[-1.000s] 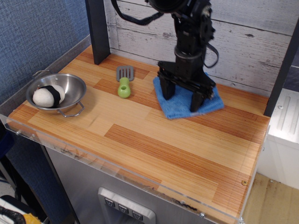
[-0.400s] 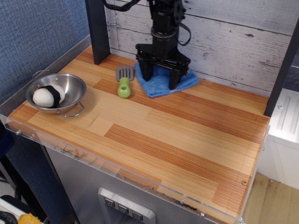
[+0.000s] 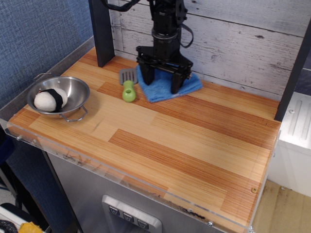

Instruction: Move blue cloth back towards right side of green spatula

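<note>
The blue cloth [image 3: 163,89] lies at the back of the wooden table, just right of the green spatula [image 3: 129,92]; its left edge touches or nearly touches the spatula's grey slotted head [image 3: 128,74]. My gripper [image 3: 162,81] stands upright over the cloth. Both black fingers [image 3: 147,75] press down into it, with cloth lying flat between them. The jaws are open on the cloth. The middle of the cloth is hidden by the gripper.
A steel bowl [image 3: 73,87] holding a white ball with a black band [image 3: 48,99] stands at the left front. A dark post [image 3: 101,34] rises at the back left. A white plank wall [image 3: 243,39] runs right behind the cloth.
My gripper has moved left and back along the wall, dragging the blue cloth from the table's right middle to just right of the spatula. The spatula's head has shifted slightly left; the bowl has not moved.
</note>
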You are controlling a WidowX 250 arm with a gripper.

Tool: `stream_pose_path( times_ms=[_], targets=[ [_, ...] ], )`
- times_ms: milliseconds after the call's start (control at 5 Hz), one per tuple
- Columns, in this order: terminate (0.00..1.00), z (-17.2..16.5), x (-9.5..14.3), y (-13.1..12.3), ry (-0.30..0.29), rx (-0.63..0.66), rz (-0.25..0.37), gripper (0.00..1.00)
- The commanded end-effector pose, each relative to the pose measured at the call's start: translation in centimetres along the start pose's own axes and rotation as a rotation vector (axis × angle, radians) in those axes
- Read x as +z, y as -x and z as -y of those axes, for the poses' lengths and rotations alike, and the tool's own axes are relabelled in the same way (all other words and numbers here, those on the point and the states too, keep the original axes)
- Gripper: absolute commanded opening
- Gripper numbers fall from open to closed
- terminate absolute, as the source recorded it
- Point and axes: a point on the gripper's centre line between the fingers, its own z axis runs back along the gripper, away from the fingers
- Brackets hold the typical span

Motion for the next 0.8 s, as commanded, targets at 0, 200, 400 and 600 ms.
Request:
stream_pose_path(
  times_ms=[0, 200, 400, 600],
  targets=[
    [0.00, -0.9, 7.4, -0.8, -0.011, 0.058, 0.158, 1.00],
    [0.00, -1.0, 9.2, -1.0, -0.014, 0.063, 0.187, 1.00],
    [0.00, -1.3, 12.0, -1.1, 0.000, 0.084, 0.245, 1.00],
    [0.00, -2.2, 14.8, -0.8, 0.020, 0.127, 0.284, 1.00]
  ],
)
